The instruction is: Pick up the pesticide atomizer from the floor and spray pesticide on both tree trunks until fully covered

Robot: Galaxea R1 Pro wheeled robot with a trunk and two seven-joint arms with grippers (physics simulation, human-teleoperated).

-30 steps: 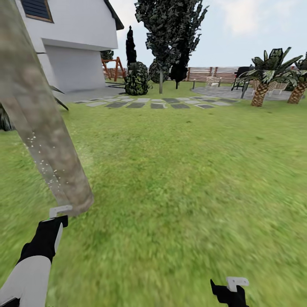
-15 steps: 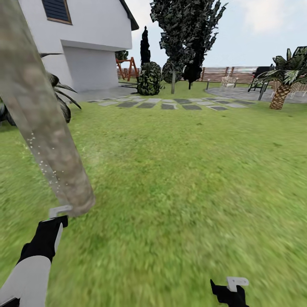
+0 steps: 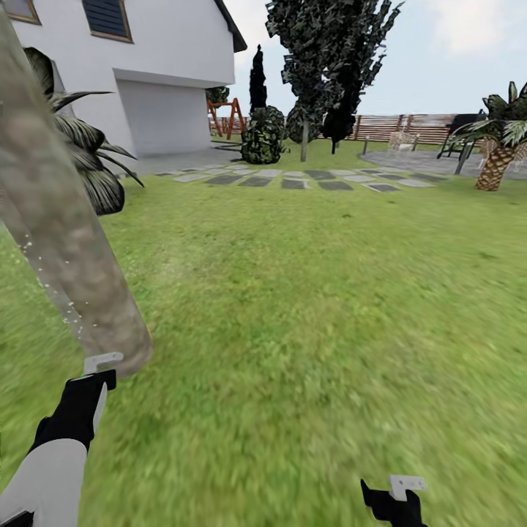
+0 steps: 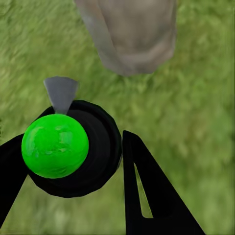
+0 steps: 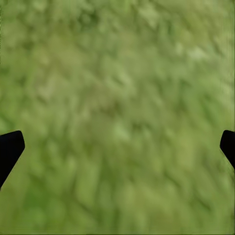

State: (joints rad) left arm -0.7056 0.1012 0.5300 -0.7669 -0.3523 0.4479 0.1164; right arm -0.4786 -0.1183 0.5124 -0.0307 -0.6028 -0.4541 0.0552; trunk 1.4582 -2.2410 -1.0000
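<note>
Left gripper [image 4: 73,161]: black fingers closed around the pesticide atomizer [image 4: 66,147], a black round-bodied sprayer with a glossy bright-green ball top and a grey wedge-shaped nozzle. In the head view the left gripper [image 3: 91,384] sits low at the left of the lawn, nozzle end just beside the foot of the tree trunk [image 3: 58,241].

Right gripper [image 5: 117,142]: black fingertips spread far apart at the frame edges, nothing between them, blurred grass beyond. Head view shows it [image 3: 395,498] low at the right.

Tree trunk: thick smooth cylinder, mottled grey-brown with greenish patches, leaning, base on the grass. Pale specks dot its left edge.

Green lawn [image 3: 315,293] runs beyond. Further off: a row of grey stepping stones [image 3: 293,179], a round dark bush [image 3: 263,135], a tall dark-foliaged tree [image 3: 322,58], a scaly orange-brown palm [image 3: 494,165], a white house [image 3: 154,66] and a reddish-brown slat fence [image 3: 399,126].
</note>
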